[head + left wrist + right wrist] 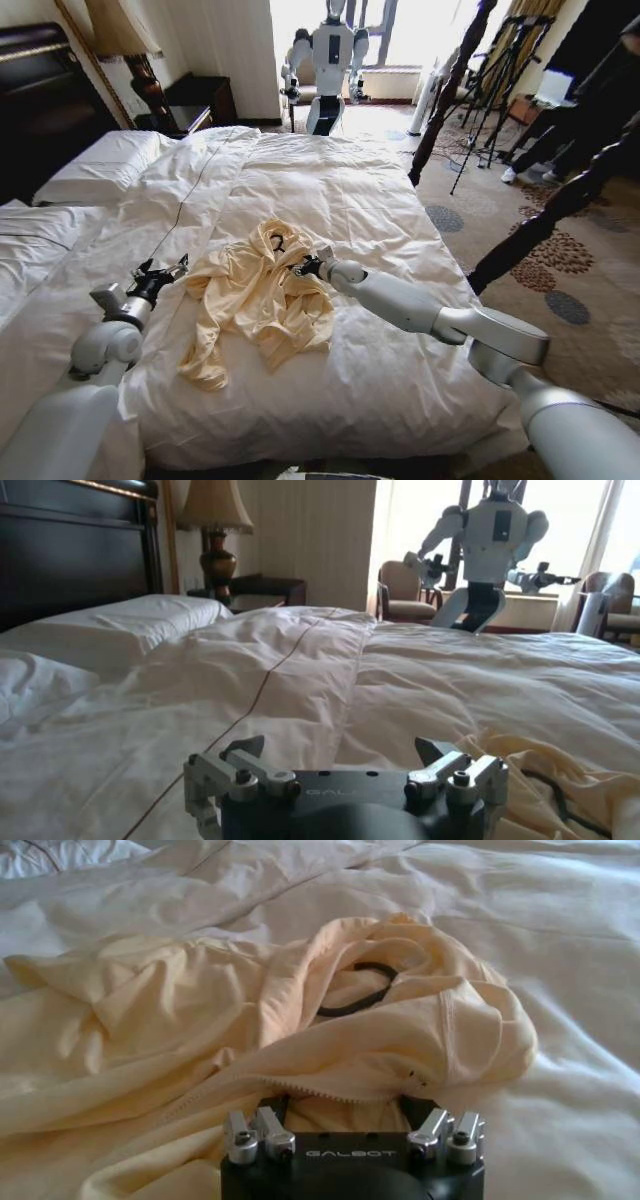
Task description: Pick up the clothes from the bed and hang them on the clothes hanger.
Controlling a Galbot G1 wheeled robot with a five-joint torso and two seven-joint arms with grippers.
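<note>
The yellow shirt (258, 300) lies crumpled mid-bed (400, 200), hanger (357, 990) partly inside. Right gripper (345, 1111), jaws apart, straddles a shirt fold; left gripper (345, 759) hovers open left of it.

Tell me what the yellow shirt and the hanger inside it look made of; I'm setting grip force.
The shirt: thin, soft matte woven fabric, likely cotton; it crumples into fine folds. The hanger: a slim dark loop, smooth, possibly plastic or coated wire; mostly hidden, so unsure.
</note>
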